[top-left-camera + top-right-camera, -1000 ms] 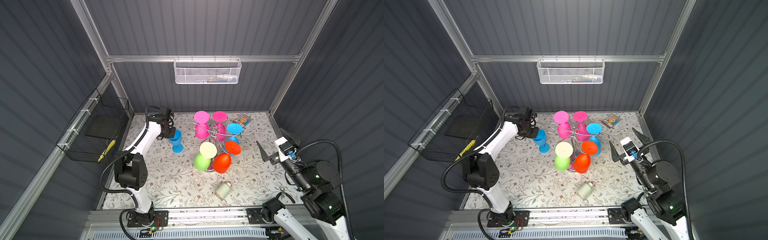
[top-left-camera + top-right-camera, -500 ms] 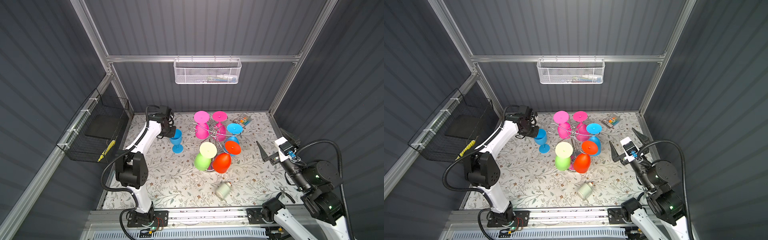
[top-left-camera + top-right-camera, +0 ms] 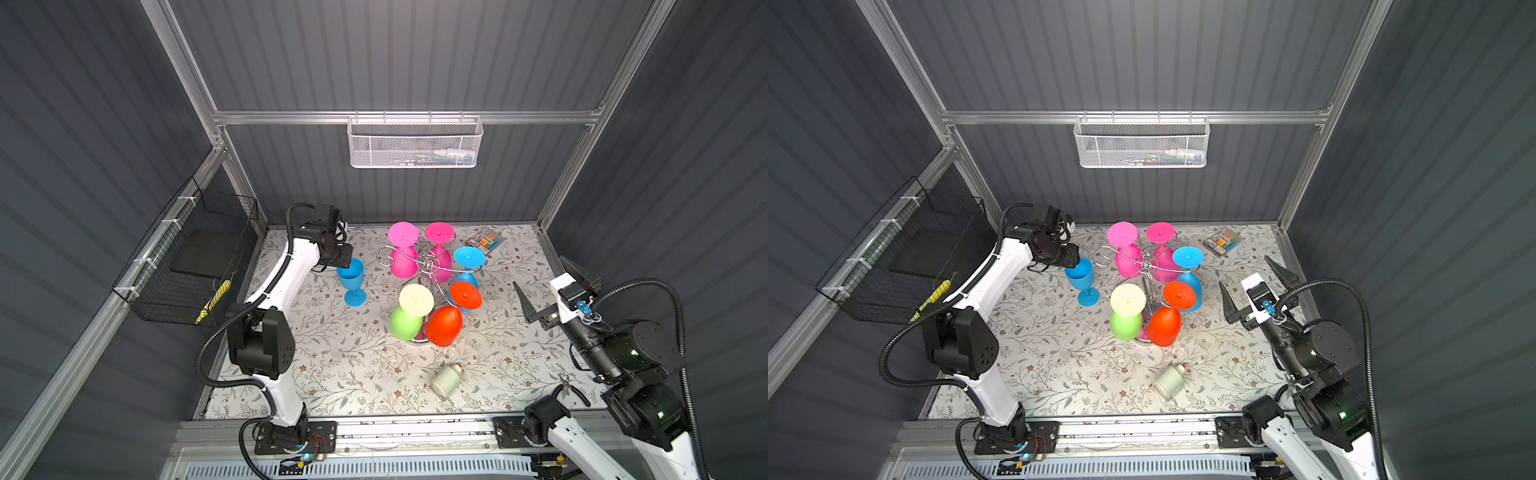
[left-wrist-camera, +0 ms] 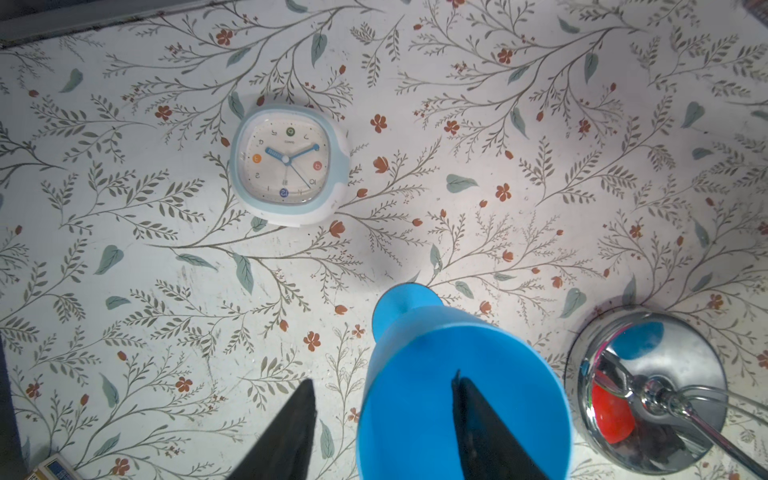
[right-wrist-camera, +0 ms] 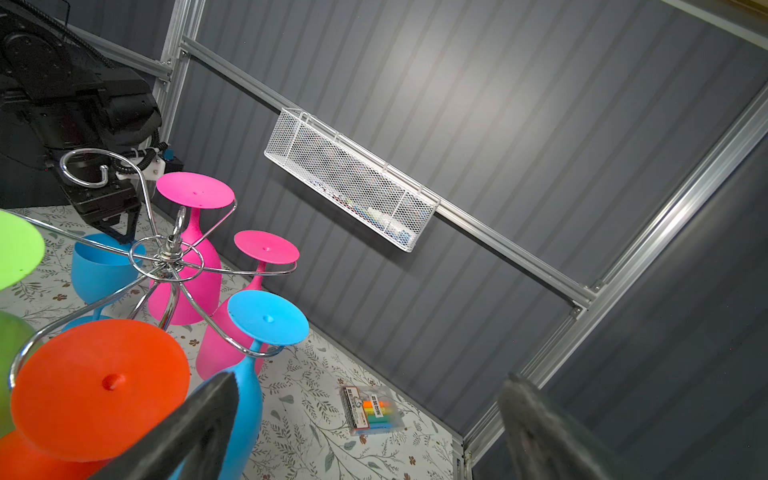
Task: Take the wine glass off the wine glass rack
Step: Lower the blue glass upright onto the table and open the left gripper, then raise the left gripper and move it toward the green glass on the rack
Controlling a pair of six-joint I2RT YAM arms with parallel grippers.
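Wine glass [image 3: 351, 277] upright on table [image 3: 332, 353] — five more on rack [image 3: 427, 262]

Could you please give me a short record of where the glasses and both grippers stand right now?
standing glass: blue wine glass, upright on the table, off the wine glass rack
rack load: five hanging glasses, upside down; one scroll arm empty
left gripper: open, one finger inside the blue bowl, one outside
right gripper: open, empty, apart from the rack
clutter: alarm clock, marker pack, small bottle on its side
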